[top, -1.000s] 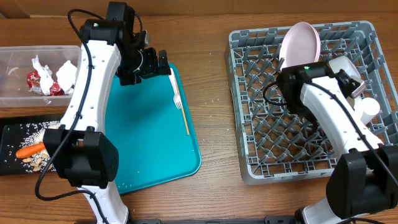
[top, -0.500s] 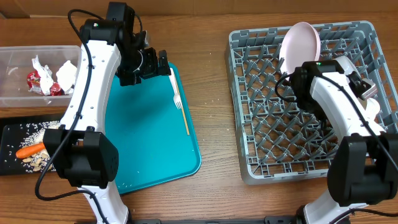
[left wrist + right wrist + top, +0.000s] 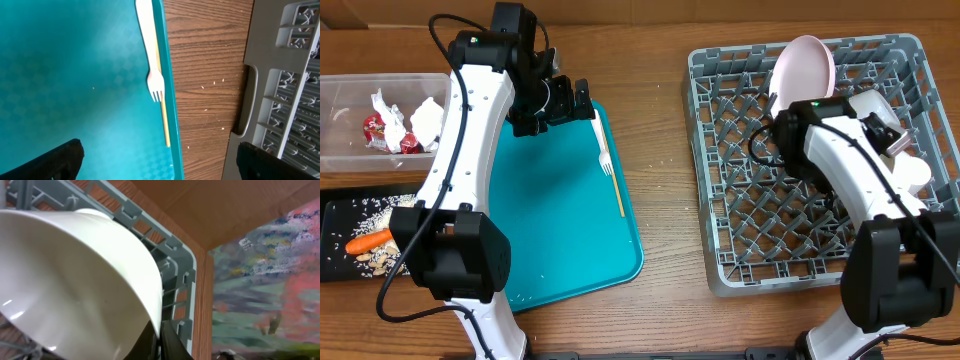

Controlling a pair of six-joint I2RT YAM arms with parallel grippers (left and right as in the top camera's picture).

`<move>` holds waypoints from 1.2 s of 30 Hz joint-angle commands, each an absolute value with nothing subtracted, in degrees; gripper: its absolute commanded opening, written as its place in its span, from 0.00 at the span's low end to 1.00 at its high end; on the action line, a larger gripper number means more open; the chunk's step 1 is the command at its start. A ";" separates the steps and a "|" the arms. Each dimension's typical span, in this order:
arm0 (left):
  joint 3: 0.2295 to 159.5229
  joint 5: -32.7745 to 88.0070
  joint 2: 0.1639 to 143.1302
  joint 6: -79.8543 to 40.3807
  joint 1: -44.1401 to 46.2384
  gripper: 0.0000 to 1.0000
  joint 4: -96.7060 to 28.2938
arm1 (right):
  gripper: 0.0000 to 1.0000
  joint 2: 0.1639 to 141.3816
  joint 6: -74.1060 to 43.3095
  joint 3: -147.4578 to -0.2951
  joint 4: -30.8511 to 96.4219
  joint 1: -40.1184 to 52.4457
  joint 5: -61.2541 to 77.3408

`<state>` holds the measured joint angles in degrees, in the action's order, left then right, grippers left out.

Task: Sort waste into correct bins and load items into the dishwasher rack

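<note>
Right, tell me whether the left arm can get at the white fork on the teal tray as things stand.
Probably yes. The left pincer hangs open above the teal tray, and the white fork lies bare near its edge with nothing on top. A thin stick beside it might get pinched too.

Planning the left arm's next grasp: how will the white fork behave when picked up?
The white fork looks like thin plastic, so probably light and slightly flexible. Lying flat on the smooth teal tray, it may slide when nudged.
</note>
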<state>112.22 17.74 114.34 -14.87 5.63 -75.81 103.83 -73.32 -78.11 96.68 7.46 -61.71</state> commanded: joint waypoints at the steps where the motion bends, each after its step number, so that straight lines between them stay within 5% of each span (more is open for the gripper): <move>1: 112.62 17.58 112.86 -14.81 5.76 1.00 -75.81 | 0.04 104.92 -73.54 -79.15 96.38 8.32 -56.73; 36: 112.62 17.58 112.86 -14.81 5.76 1.00 -75.75 | 0.04 104.81 -74.19 -78.85 95.59 4.16 -61.19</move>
<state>112.22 17.76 114.34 -14.87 5.63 -75.81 104.33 -73.47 -78.11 96.36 3.70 -62.72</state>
